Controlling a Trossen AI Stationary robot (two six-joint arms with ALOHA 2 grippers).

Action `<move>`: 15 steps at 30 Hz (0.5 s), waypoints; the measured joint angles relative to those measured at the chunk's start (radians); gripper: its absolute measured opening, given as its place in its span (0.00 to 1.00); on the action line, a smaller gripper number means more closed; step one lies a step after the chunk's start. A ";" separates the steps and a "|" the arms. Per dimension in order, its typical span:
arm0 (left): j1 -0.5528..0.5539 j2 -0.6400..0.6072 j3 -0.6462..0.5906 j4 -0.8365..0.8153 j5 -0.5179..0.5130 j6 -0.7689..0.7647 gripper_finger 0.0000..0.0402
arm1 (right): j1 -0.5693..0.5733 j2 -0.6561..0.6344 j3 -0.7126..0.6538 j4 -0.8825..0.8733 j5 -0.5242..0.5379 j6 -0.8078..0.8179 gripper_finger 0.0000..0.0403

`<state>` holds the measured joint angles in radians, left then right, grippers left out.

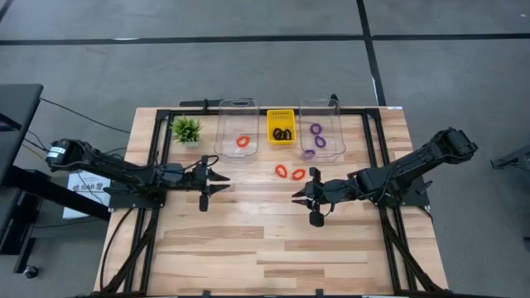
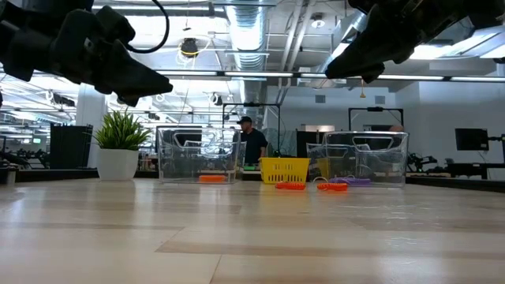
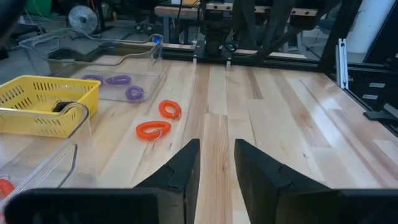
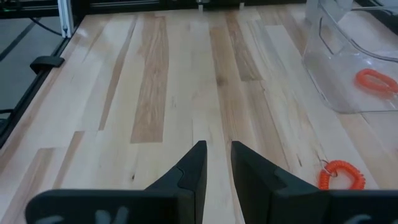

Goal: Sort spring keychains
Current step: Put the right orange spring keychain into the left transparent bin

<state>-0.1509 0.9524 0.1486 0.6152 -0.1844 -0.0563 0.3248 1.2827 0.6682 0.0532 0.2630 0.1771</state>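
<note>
Two red spring keychains (image 1: 281, 170) (image 1: 298, 175) lie flat on the wooden table, in front of the bins. A third red one (image 1: 243, 141) lies in the left clear bin (image 1: 236, 108). Black ones (image 1: 281, 132) sit in the yellow basket (image 1: 281, 114), and purple ones (image 1: 317, 135) in the right clear bin (image 1: 321, 106). My left gripper (image 1: 224, 184) hovers open left of the loose red pair, its fingers (image 3: 186, 163) level. My right gripper (image 1: 296, 195) hovers open just near of the pair; one red keychain (image 4: 341, 175) shows beside its fingers (image 4: 191, 167).
A small green plant (image 1: 186, 129) in a white pot stands at the far left, beside the left bin. A black frame (image 1: 157, 157) borders the table on both sides and at the back. Bare wood (image 1: 257, 240) stretches across the near half of the table.
</note>
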 joint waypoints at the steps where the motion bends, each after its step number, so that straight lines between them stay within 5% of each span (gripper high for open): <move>1: 0.000 0.000 0.000 0.000 0.000 -0.001 0.24 | 0.000 0.000 0.000 0.000 0.000 0.000 0.16; 15: 0.000 0.000 0.000 0.000 -0.002 -0.001 0.24 | -0.021 0.109 -0.002 -0.012 0.180 0.054 0.16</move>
<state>-0.1509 0.9527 0.1486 0.6147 -0.1864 -0.0575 0.3037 1.3922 0.6662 0.0412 0.4433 0.2316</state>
